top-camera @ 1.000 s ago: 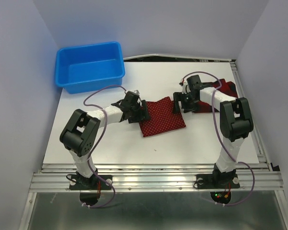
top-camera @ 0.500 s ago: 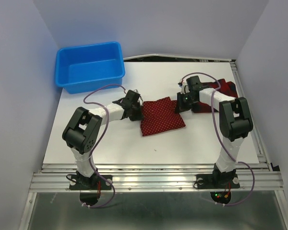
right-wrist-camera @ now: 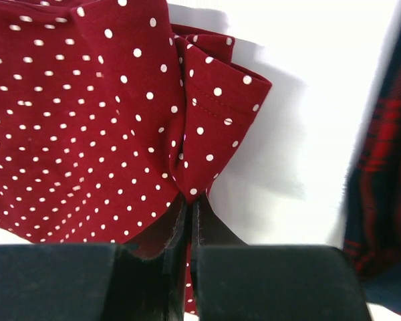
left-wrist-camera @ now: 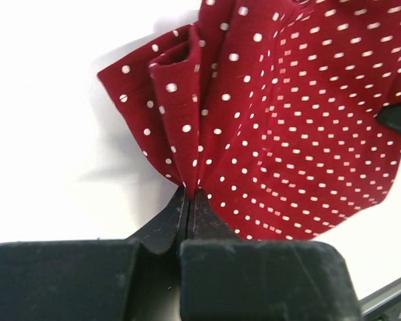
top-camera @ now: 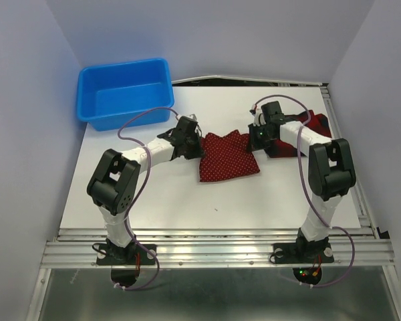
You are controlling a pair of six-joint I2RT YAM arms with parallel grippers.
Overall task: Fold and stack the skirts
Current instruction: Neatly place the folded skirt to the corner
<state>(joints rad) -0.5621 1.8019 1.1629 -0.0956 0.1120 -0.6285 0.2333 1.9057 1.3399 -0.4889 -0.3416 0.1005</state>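
The dark red polka-dot skirt [top-camera: 227, 155] lies mid-table between my two arms. My left gripper [top-camera: 200, 142] is shut on its left side edge, and the cloth [left-wrist-camera: 281, 127] bunches up from the pinched tips [left-wrist-camera: 189, 194]. My right gripper [top-camera: 249, 138] is shut on the right side edge, where folds of the same skirt [right-wrist-camera: 87, 120] rise from its tips [right-wrist-camera: 190, 197]. The tartan plaid skirt [top-camera: 315, 122] lies at the right, mostly hidden behind my right arm; its edge [right-wrist-camera: 381, 160] shows in the right wrist view.
A blue plastic bin [top-camera: 125, 91] stands at the back left of the white table [top-camera: 160, 194]. A metal rail [top-camera: 344, 154] runs along the table's right edge, close to the plaid skirt.
Both grippers closed from open onto the side edges of the polka-dot skirt. Those edges are now lifted and gathered, and the skirt's outline has drawn in.
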